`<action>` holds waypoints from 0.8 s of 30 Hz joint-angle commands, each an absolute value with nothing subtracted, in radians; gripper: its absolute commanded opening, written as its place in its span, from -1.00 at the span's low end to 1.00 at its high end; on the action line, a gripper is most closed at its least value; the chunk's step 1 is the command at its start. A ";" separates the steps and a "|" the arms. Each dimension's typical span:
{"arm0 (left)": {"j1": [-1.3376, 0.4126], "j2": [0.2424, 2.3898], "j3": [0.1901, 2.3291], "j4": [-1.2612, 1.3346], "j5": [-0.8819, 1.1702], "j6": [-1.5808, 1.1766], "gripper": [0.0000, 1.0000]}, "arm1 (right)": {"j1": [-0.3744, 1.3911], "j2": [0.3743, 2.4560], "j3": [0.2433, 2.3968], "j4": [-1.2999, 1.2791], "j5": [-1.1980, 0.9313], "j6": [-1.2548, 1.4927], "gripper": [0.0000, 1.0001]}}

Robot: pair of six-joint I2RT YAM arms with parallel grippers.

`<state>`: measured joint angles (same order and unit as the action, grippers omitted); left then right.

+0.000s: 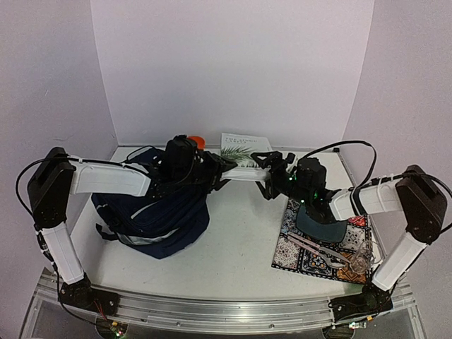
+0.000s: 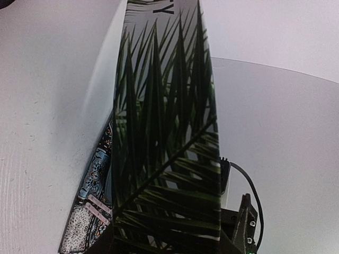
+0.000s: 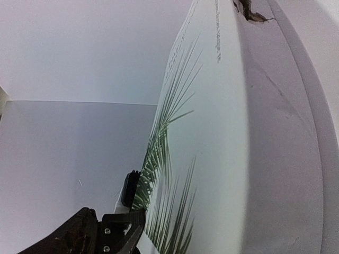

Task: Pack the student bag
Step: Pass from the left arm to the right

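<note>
- Navy bag (image 1: 159,215) sits left on the desk, below the left arm.
- Left end effector (image 1: 227,169) is clamped on the book (image 1: 245,150); hold it firm.
- Right end effector (image 1: 265,169), jaws apart at the book's right edge, should clear off before the book swings toward the bag.

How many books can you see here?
1. The book with palm leaves is at the back of the table, right of the bag, gripped by the left gripper. Others may be hidden inside the bag.
</note>
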<state>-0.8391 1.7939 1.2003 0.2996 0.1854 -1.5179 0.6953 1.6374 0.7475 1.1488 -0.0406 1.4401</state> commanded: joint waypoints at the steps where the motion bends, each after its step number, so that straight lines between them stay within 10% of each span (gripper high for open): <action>1: -0.868 1.732 1.204 0.389 0.138 -1.509 -0.18 | 0.708 1.663 0.819 1.227 0.005 1.441 0.74; 12: -0.899 1.700 1.153 0.402 0.118 -1.510 -0.13 | 0.709 1.709 0.824 1.312 0.055 1.455 0.13; 24: -0.835 1.531 0.964 0.402 0.116 -1.423 0.37 | 0.699 1.738 0.808 1.417 0.006 1.457 -0.21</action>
